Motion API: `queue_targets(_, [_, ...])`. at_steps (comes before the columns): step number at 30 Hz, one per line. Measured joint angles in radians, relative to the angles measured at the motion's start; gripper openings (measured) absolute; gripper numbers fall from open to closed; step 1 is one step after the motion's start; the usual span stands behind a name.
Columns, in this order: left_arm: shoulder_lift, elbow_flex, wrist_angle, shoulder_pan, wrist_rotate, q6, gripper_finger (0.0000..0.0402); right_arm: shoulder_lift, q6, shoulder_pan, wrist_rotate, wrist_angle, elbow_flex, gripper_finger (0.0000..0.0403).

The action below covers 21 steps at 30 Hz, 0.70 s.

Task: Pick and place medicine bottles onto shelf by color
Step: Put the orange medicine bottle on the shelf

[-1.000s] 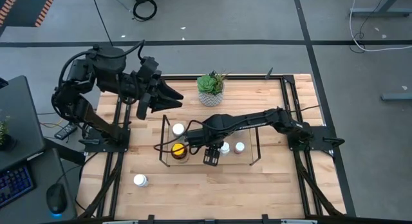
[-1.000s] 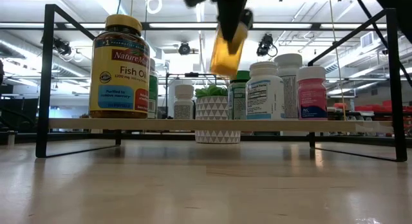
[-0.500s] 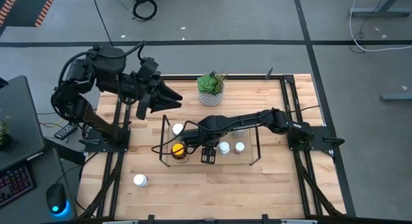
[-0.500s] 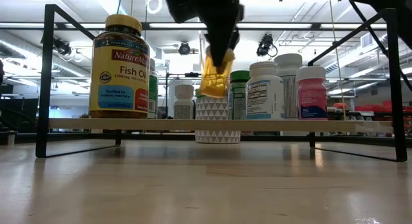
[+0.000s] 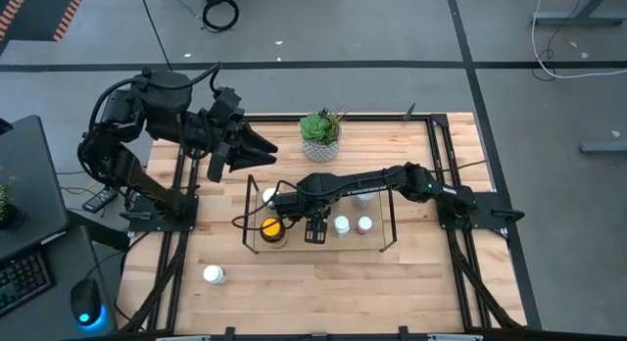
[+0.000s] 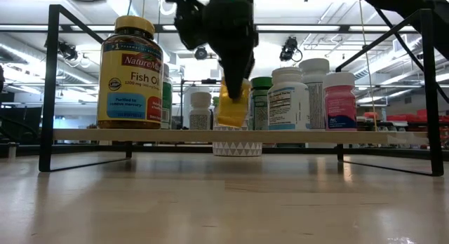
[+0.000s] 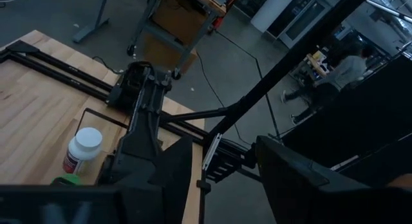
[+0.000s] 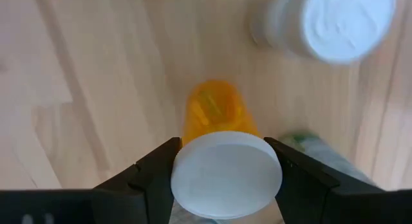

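My right gripper [image 5: 315, 230] reaches down into the shelf [image 6: 105, 134], shut on an amber medicine bottle [image 6: 232, 104] with a white cap. On the shelf stand a large yellow-capped fish oil bottle [image 6: 133, 72], a green-capped bottle [image 6: 261, 104], a white bottle [image 6: 289, 97], a pink one [image 6: 340, 100] and a small white one [image 6: 200, 109] farther back. One white bottle [image 5: 213, 274] rests on the table outside the shelf, near left. My left gripper [image 5: 261, 146] waits open, raised over the far left. My right gripper pinches the amber bottle's white cap [image 8: 187, 172] between its two fingers [image 8: 151, 172], one on each side. The fingers come from above, pointing down. The bottle's body [image 8: 214, 114] hangs below them, slightly tilted, its bottom just above the shelf's wooden floor.
A potted green plant [image 5: 321, 135] stands at the table's far side behind the shelf. The green-capped bottle stands close to the held one, toward the right in the low view. Bare wood lies between the fish oil bottle and the held bottle. Black frame rails [image 5: 443, 145] edge the table.
My right gripper has come down toward the shelf floor and a little toward the table's left, still shut on the amber bottle. The bottle has sunk from partly above the other bottles to about their level and stays slightly tilted.
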Motion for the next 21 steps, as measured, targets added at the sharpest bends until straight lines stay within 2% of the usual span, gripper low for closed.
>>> queue_targets(17, [0.0,0.0,-0.007,0.0,0.0,-0.006,0.0174,0.0,0.004,-0.044,-0.046,0.009,0.0,0.0223])
queue_targets(21, [0.0,0.0,-0.008,0.0,0.0,-0.005,0.0176,0.0,0.005,-0.044,-0.046,0.009,0.0,0.0235])
